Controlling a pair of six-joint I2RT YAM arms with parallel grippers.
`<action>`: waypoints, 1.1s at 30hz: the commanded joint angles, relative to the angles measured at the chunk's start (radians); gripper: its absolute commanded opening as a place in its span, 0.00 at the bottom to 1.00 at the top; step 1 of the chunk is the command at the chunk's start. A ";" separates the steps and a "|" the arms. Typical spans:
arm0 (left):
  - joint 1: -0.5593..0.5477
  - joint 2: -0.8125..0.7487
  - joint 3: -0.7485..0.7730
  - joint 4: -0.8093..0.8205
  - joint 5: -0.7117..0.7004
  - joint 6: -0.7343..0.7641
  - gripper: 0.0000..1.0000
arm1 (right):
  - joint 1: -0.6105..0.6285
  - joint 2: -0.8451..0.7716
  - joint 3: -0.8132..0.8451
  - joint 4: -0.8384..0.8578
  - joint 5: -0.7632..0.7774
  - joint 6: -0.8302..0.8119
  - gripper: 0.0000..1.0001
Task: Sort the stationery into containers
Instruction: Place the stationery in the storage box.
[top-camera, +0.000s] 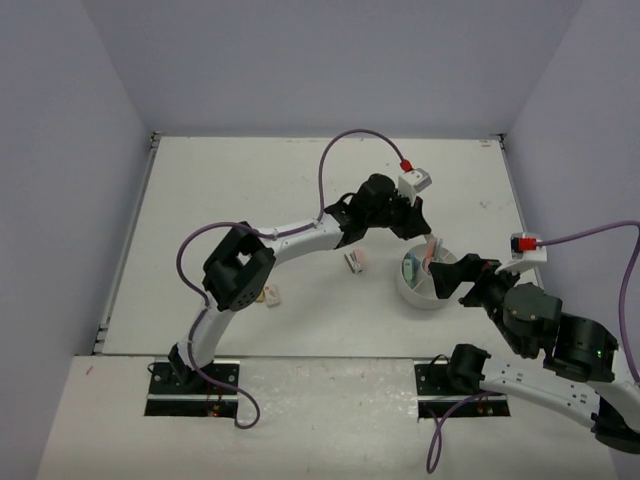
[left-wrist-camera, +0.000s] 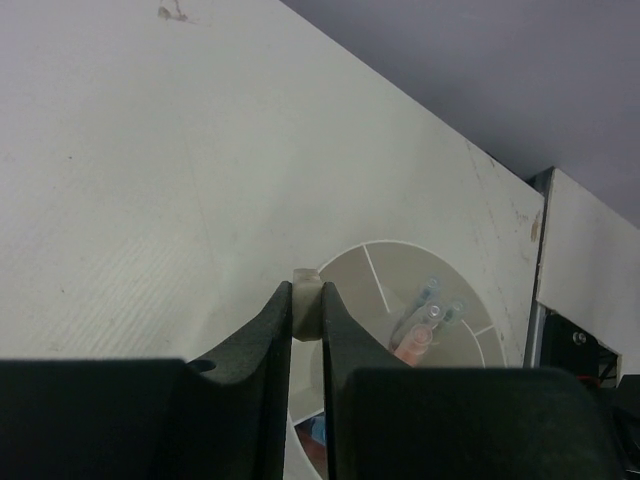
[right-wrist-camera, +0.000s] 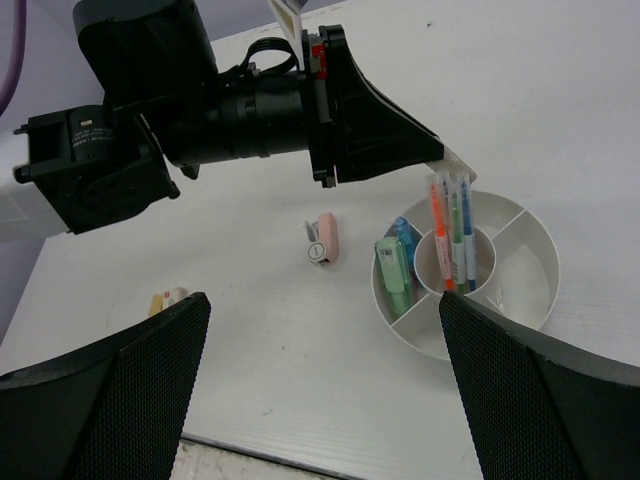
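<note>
The round white organizer (top-camera: 415, 295) with inner dividers stands right of the table's middle. Several pens (right-wrist-camera: 450, 230) stand in its central well. A green piece (right-wrist-camera: 397, 270) and a blue piece (right-wrist-camera: 405, 232) lie in one outer compartment. My left gripper (left-wrist-camera: 307, 300) hangs over the organizer's rim (left-wrist-camera: 440, 262), shut on a small whitish block (left-wrist-camera: 306, 274). On the table lie a pink piece (right-wrist-camera: 323, 240) and two small tan and white blocks (right-wrist-camera: 165, 298). My right gripper (right-wrist-camera: 322, 300) is open and holds nothing, high at the organizer's near right side.
The left arm (top-camera: 300, 238) arches across the table's middle towards the organizer. Grey walls close the table (top-camera: 250, 190) in at the back and both sides. A purple cable (top-camera: 330, 160) loops above the left wrist.
</note>
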 joint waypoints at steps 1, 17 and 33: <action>-0.021 -0.014 -0.027 0.053 0.034 0.028 0.00 | -0.002 0.004 0.020 -0.005 0.015 0.008 0.99; -0.026 -0.087 -0.070 -0.003 -0.118 0.014 0.65 | -0.002 0.020 0.009 0.030 -0.001 -0.023 0.99; 0.155 -0.676 -0.370 -0.558 -0.941 -0.345 1.00 | -0.003 0.201 -0.078 0.538 -0.456 -0.278 0.99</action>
